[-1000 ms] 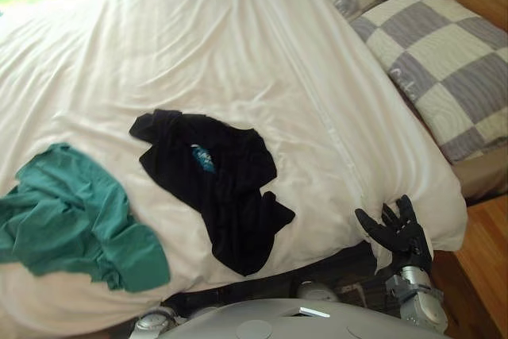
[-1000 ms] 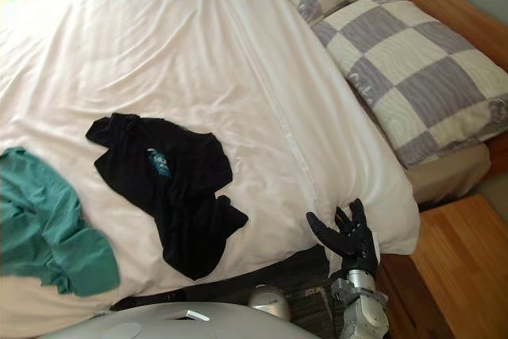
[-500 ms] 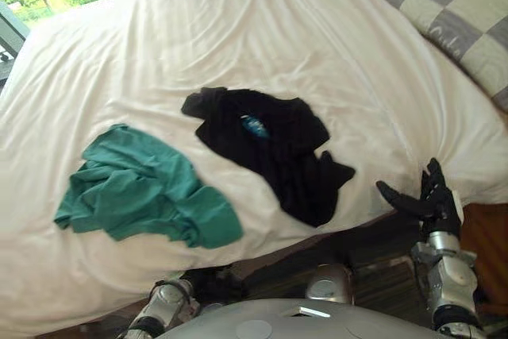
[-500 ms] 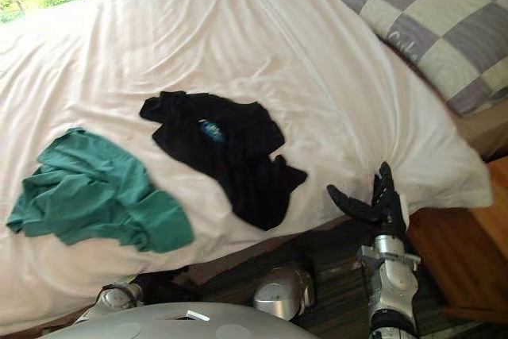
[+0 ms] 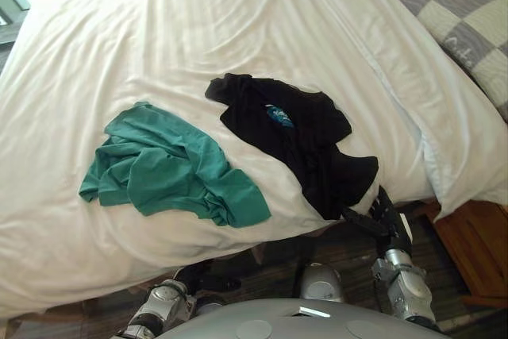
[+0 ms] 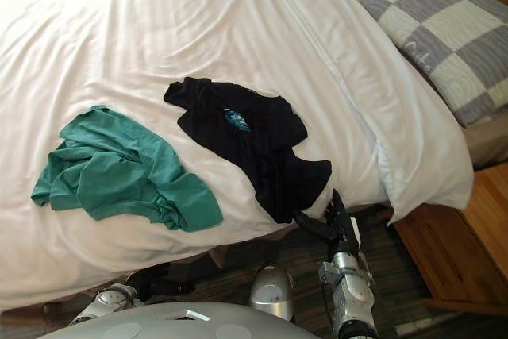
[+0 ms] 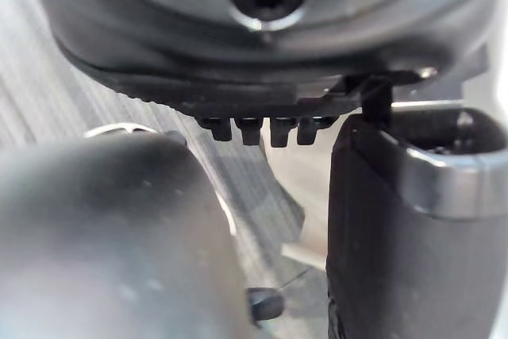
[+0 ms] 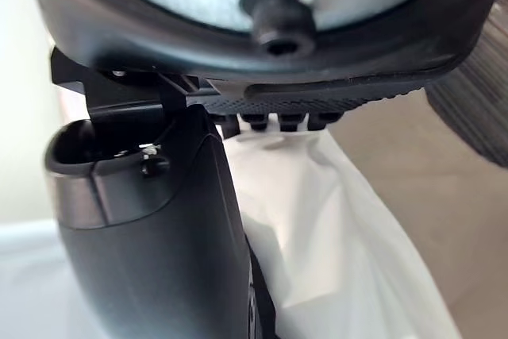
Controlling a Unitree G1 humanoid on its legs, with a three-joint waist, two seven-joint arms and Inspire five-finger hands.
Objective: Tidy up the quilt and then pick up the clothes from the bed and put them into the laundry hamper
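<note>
White quilt [image 5: 238,29]: spread and creased, with its near edge draped toward the floor [image 5: 349,250].
Black garment [image 5: 309,148]: crumpled right of centre on the quilt, its lower end at the near edge.
Green garment [image 5: 167,172]: bunched to the left of the black one and apart from it.
Checked pillows [image 5: 468,13]: cut off at the frame's corner.
Right hand [image 5: 383,216]: below the quilt edge, fingers close together, thumb out, holding nothing. It is close under the black garment's tip; contact cannot be told.
Left hand [image 5: 205,281]: low beneath the near edge; it holds nothing.
Risks, as judged:
- A pinch at the black tip may gather quilt cloth too and undo the tidying.
- A light brush may drag the garment off onto the floor.

Hard to make out: the garments' type and the folds underneath.
</note>
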